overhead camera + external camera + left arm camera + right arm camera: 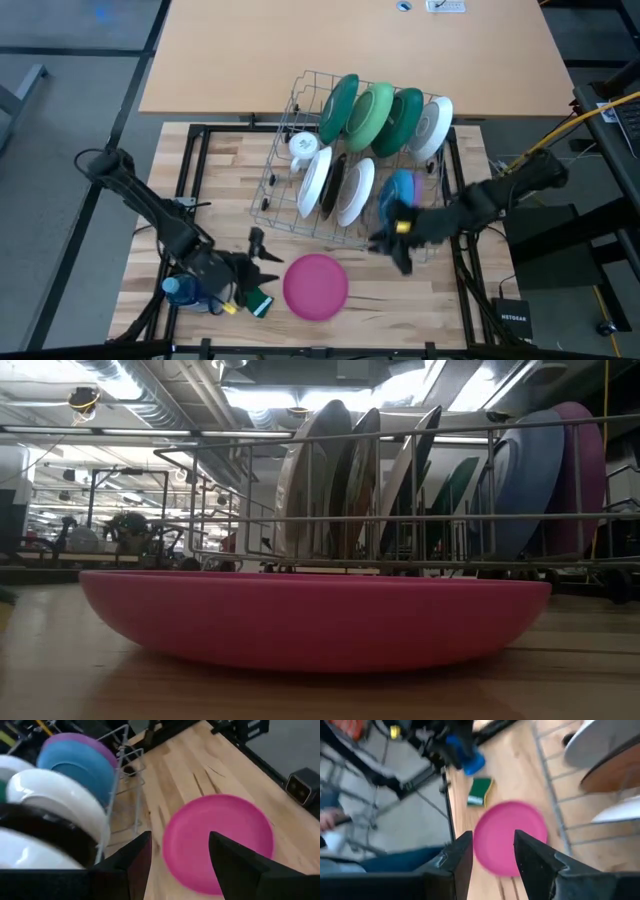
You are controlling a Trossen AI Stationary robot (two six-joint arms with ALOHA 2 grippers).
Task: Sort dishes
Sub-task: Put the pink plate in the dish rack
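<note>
**Pink plate lies flat on the bench, both grippers empty**

The left gripper (262, 262) hangs well above the bench near its front, just left of the pink plate (316, 286). Its two dark fingers (135, 862) are partly open and hold nothing. In the left wrist view the pink plate shows past the gap between them, and the fingers do not touch it.

The right gripper (388, 243) hangs by the front right corner of the wire rack (290, 112), near the blue plate (400, 186). Its fingers (457, 857) are also partly open, and they hold nothing. The right wrist view looks past them toward the pink plate.

The pink plate lies flat, right side up, on the wooden bench (220, 175), in front of the rack and apart from it. A small green sponge (261, 303) lies just left of it. A blue bottle (178, 291) lies by the left arm.

The other plates stand on edge in the rack. In the back row are a dark green plate (340, 105), a light green plate (372, 117), another dark green one and a white plate (433, 126). In the front row are white plates (316, 178) with a dark one between them, then the blue plate and a purple plate (82, 743) behind it. A small white mug (303, 146) sits in the rack on the left.

Beyond the bench is a big room with bright ceiling lights (330, 395).
</note>
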